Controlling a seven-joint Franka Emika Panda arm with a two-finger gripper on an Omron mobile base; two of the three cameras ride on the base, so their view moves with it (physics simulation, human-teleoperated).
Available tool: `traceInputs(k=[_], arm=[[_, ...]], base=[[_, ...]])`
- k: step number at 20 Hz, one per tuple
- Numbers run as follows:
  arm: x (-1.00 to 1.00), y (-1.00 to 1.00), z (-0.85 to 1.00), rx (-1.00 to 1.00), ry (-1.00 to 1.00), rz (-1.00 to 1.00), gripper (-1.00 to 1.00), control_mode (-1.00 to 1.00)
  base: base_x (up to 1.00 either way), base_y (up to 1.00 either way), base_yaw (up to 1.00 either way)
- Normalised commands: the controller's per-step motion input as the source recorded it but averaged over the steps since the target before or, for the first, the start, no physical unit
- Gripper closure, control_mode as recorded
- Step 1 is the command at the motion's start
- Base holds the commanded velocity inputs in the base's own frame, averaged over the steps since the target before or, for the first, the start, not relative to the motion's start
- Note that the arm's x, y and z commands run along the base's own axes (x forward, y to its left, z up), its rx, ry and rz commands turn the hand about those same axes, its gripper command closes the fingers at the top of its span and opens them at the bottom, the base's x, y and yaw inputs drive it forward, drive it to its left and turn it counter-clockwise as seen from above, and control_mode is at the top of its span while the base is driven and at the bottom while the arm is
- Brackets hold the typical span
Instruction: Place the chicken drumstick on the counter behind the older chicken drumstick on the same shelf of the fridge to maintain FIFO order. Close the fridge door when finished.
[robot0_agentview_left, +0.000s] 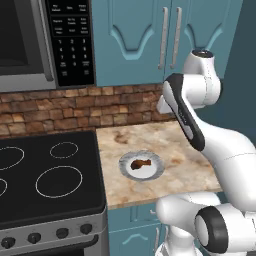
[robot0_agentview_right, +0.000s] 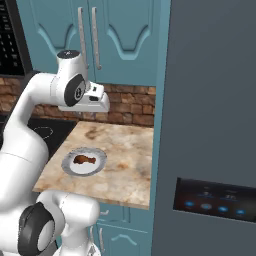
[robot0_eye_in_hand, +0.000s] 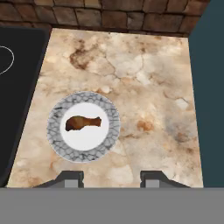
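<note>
**Drumstick untouched on its plate; fridge shut; pick-up not yet begun**

Drumstick (robot0_eye_in_hand: 83, 123) lies flat in the white centre of a small grey-rimmed plate (robot0_eye_in_hand: 54, 140), thick end toward the stovetop (robot0_eye_in_hand: 17, 87), thin bone end toward the fridge. The plate sits on the bench (robot0_eye_in_hand: 148, 87) near its front edge, close to the stovetop side. Nothing else rests on the bench.

The pincer (robot0_eye_in_hand: 111, 179) hangs well above the bench, looking down, with the plate off to one side of its line rather than directly under it. Its two tips are spread wide with a gap between them, and they hold nothing.

The fridge (robot0_agentview_right: 210, 100) stands to the right of the bench. The door with the blue-lit panel (robot0_agentview_right: 215, 200) is shut; no shelf or inner bin can be seen, so the older drumstick's position cannot be confirmed.

Risks from here, as judged:
- The tips, spread wide as they are, may come down on top of the meat instead of astride it, pushing it across the glazed plate.
- The drumstick is glossy and tapered; a grip at the thin end could let it swing or slip out on the way across.
- A descent off-centre could catch the plate rim and tip or drag the plate toward the bench edge.
- The fridge must be opened first; carrying the drumstick to a closed door would stall the job.
</note>
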Motion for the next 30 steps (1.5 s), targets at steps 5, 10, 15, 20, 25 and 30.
traceInputs(k=[5, 10, 15, 20, 25, 30], arm=[[-0.21, 0.49, -0.48, -0.12, 0.03, 0.01, -1.00, -1.00], [0.03, 0.99, -1.00, -0.17, 0.11, -0.16, -1.00, -1.00], [0.03, 0.16, -0.51, -0.02, 0.11, -0.12, -1.00, -1.00], [0.15, 0.08, -0.70, 0.05, 0.00, -0.47, -1.00, -1.00], [0.19, 0.15, -0.96, 0.16, -0.04, -0.64, -1.00, -1.00], [0.16, 0.07, -0.58, 0.18, -0.07, -0.49, -1.00, -1.00]], base=[[0.00, 0.00, 0.00], [0.00, 0.00, 0.00], [0.00, 0.00, 0.00], [0.00, 0.00, 0.00], [0.00, 0.00, 0.00], [0.00, 0.00, 0.00]])
